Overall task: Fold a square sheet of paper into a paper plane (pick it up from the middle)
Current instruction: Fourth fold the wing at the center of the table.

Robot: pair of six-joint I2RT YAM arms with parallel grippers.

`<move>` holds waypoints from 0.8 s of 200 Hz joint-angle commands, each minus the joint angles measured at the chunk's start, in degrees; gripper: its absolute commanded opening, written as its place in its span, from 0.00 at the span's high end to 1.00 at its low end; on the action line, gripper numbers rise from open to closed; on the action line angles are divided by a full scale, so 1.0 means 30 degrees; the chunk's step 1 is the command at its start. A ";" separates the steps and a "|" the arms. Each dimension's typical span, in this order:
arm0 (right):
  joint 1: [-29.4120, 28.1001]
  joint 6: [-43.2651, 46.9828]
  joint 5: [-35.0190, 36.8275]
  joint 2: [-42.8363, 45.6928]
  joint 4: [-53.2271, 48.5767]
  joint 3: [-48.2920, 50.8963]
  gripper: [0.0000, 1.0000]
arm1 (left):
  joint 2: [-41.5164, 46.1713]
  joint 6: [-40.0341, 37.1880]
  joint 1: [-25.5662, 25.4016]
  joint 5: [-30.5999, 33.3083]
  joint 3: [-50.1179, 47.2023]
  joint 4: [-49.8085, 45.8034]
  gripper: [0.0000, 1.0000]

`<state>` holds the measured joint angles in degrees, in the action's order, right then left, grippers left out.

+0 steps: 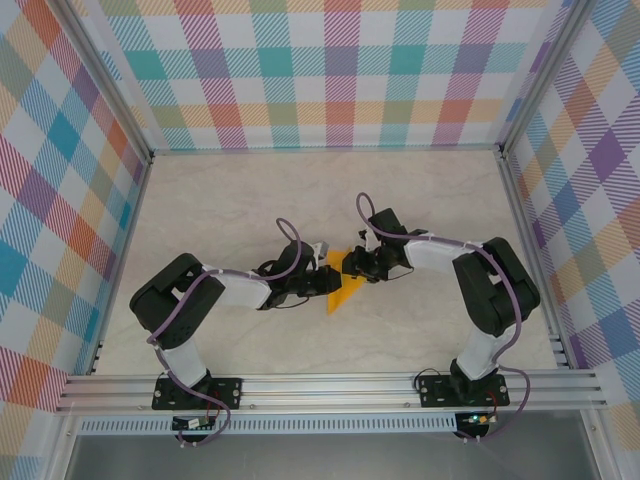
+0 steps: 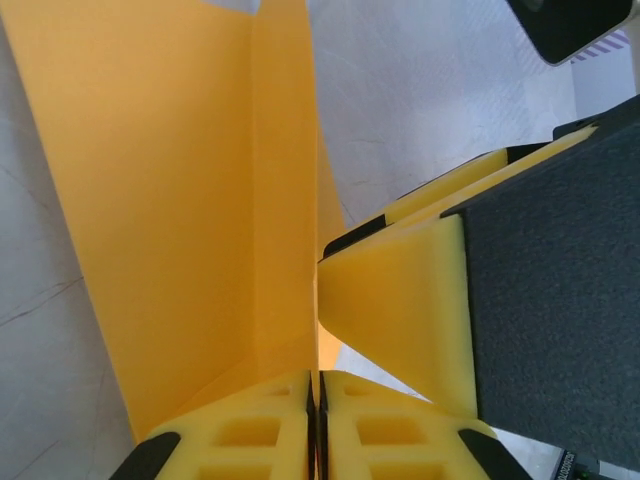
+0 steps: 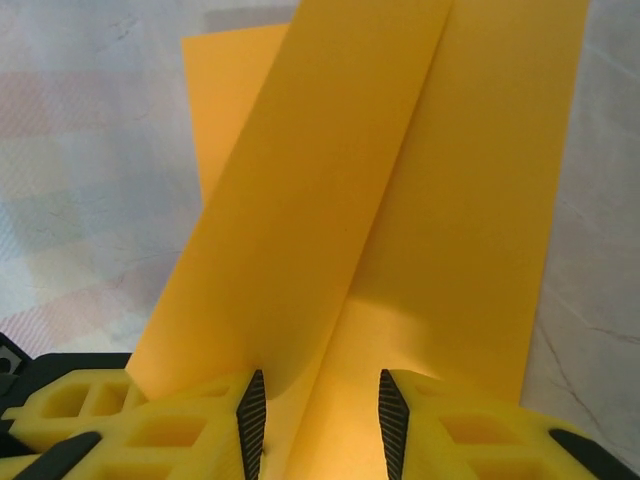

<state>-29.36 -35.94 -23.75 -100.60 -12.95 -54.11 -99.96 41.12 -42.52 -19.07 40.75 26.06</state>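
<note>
Creased orange paper point(image 1: 340, 290) between two sets of fingers, mid tabletop point(image 1: 250, 200).
The left fingers point(image 2: 250, 432) are pinched together on the paper's raised fold; the right fingers point(image 3: 460, 425) stand apart, and the paper runs out through their gap.

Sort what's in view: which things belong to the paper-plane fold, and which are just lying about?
Job: orange paper, partly folded; left gripper, shut on it; right gripper, fingers apart astride its crease.
Just surroundings: table; plaid walls; metal frame.
</note>
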 commanded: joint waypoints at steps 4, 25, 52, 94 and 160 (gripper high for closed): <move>-0.0026 0.0263 -0.0579 -0.0500 0.0193 -0.0597 0.62 | 0.0008 0.0105 0.0352 -0.0280 0.0037 0.0481 0.84; -0.0026 0.0103 -0.0529 -0.0859 0.0289 -0.0681 0.60 | 0.0399 0.0003 0.0376 -0.0257 0.0009 0.0104 0.77; -0.0026 -0.0067 -0.0353 -0.1096 0.0306 -0.0806 0.59 | 0.1355 -0.0028 0.0390 -0.0105 -0.0217 -0.0453 0.71; -0.0019 -0.0109 -0.0327 -0.0725 0.0364 -0.0730 0.59 | 0.2510 -0.0193 0.0376 0.0596 -0.0889 -0.1330 0.67; -0.0108 0.0140 -0.1020 0.0691 0.0827 0.0245 0.60 | 0.1954 -0.0495 0.0379 0.0913 -0.0649 -0.1784 0.75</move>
<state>-29.28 -36.18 -24.93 -100.84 -11.51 -54.68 -92.95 40.86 -41.85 -17.30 38.37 22.15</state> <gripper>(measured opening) 0.406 0.271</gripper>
